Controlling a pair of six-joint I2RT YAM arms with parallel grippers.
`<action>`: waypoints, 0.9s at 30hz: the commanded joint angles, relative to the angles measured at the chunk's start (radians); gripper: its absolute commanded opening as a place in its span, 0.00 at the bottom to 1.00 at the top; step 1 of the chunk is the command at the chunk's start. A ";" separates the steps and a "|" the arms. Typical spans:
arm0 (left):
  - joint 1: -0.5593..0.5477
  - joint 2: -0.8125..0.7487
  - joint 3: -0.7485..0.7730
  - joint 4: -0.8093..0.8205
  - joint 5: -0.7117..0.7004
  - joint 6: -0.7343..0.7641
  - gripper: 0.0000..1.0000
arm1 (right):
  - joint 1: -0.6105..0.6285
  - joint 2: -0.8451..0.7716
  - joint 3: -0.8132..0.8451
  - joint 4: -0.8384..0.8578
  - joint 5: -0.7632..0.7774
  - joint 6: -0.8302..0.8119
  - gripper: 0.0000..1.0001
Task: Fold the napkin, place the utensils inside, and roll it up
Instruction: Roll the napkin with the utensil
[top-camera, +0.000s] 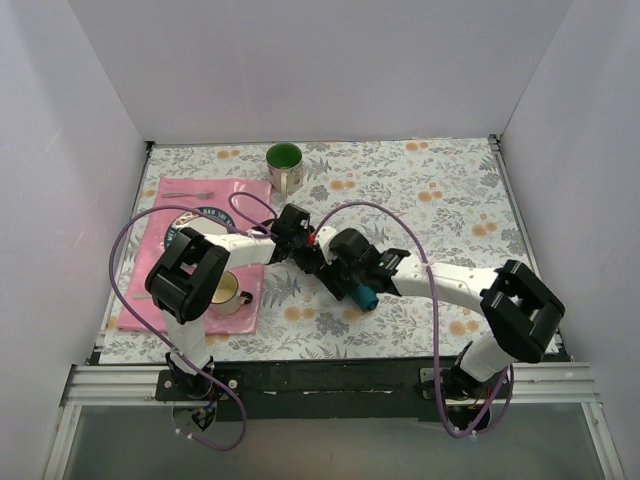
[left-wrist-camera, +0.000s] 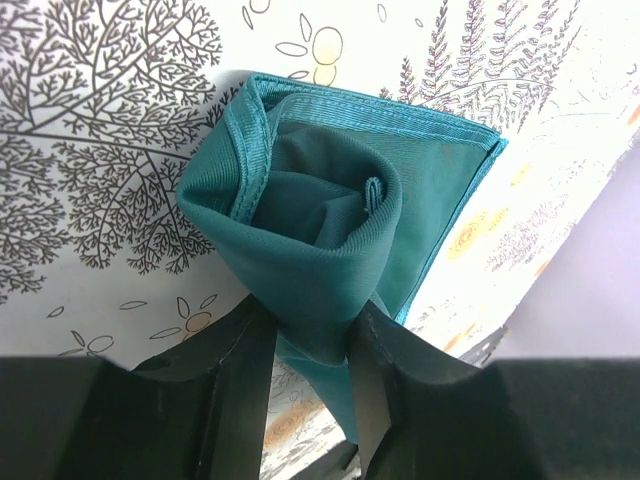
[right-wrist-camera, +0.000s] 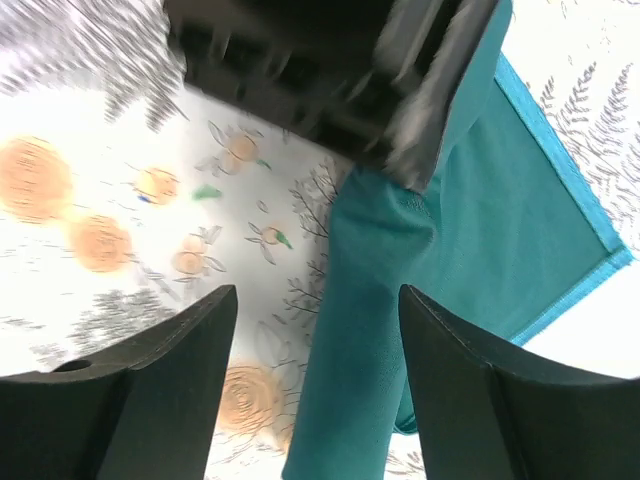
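White panel walls on three sides, closing in a table (top-camera: 450, 200) under a pale cloth printed with grey ferns and orange blossoms.

One plain dark teal fabric napkin (left-wrist-camera: 330, 210), rolled into a loose tube, at mid-frame in the top view, with just its round end peeking out below and right of the meeting wrists. One green mug (top-camera: 285, 166) with a pale outside at upper centre. One pink rectangular placemat (top-camera: 160, 270) at left, carrying one round dark-rimmed dish (top-camera: 208, 214), mostly hidden under the left arm (top-camera: 240, 248), and one small white cup (top-camera: 228, 290) with a yellowish inside, tucked beside that arm's elbow.

Two white-and-black arms, rising from the bottom edge, elbows pushed outward, forearms angled inward to meet at centre; right arm (top-camera: 450, 280) entering from lower right. Purple cables looping over each.

Left wrist view: left gripper (left-wrist-camera: 313, 315) clenched on the napkin, black fingers (left-wrist-camera: 235, 400) pinching the lower end of the roll from both sides, spiral of folds facing the lens, hemmed edge along the top.

Right wrist view: right gripper (right-wrist-camera: 315, 292) released, black fingers (right-wrist-camera: 170, 390) spread wide at the bottom, teal cloth running down between them. Left-hand finger clear of the cloth; right-hand finger at its edge, contact impossible to tell. Blurred dark bulk of the left gripper at the top, over the cloth.
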 joint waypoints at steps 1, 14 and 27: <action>0.027 0.071 -0.026 -0.107 -0.016 0.046 0.31 | 0.085 0.044 -0.030 0.033 0.341 -0.109 0.73; 0.051 0.071 -0.022 -0.105 0.018 0.065 0.31 | 0.131 0.240 0.036 0.041 0.496 -0.109 0.59; 0.094 -0.033 -0.033 -0.041 0.048 0.135 0.67 | -0.024 0.204 0.010 0.056 -0.022 0.015 0.16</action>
